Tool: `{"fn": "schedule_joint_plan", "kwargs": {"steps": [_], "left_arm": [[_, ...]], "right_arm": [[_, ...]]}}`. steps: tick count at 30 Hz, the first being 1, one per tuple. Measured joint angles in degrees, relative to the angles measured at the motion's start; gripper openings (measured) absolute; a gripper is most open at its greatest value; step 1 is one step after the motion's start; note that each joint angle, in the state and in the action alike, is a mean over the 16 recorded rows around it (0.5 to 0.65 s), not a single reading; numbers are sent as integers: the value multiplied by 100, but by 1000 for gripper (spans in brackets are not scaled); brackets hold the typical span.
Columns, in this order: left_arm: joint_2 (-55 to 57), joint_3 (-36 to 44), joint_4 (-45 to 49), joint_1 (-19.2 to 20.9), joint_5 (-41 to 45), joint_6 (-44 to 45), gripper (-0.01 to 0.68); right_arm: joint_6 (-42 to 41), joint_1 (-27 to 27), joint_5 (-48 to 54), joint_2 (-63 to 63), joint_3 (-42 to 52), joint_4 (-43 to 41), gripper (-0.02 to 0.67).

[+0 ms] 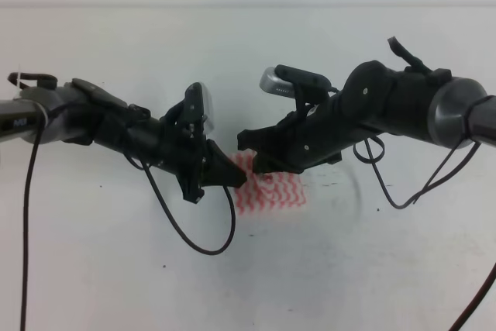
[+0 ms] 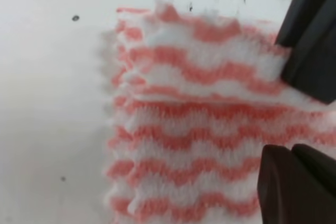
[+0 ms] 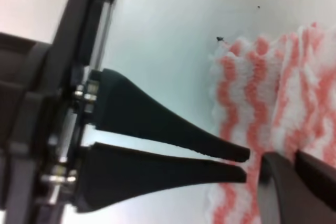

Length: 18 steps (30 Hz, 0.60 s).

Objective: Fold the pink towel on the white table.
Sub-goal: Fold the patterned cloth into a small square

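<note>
no legible text, labels, brands or numbers (any view), nothing readable

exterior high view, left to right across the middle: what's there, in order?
Black left arm with looping cable → left gripper → pink-and-white zigzag-striped towel on the off-white speckled table → right gripper, reaching in over the towel's top edge → black right arm with its silver wrist camera.

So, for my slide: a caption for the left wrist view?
Folded pink towel on the white table, layered edges showing.
</note>
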Motion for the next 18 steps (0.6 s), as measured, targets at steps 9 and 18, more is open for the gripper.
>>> {"fn": "schedule_joint_plan", "kwargs": {"steps": [9, 18], "left_arm": [[-76, 0, 14, 91, 41, 4, -5], [-76, -1, 18, 122, 0, 11, -5]], "right_arm": [[4, -1, -44, 7, 1, 0, -17], [9, -2, -141, 21, 3, 30, -18]]}}
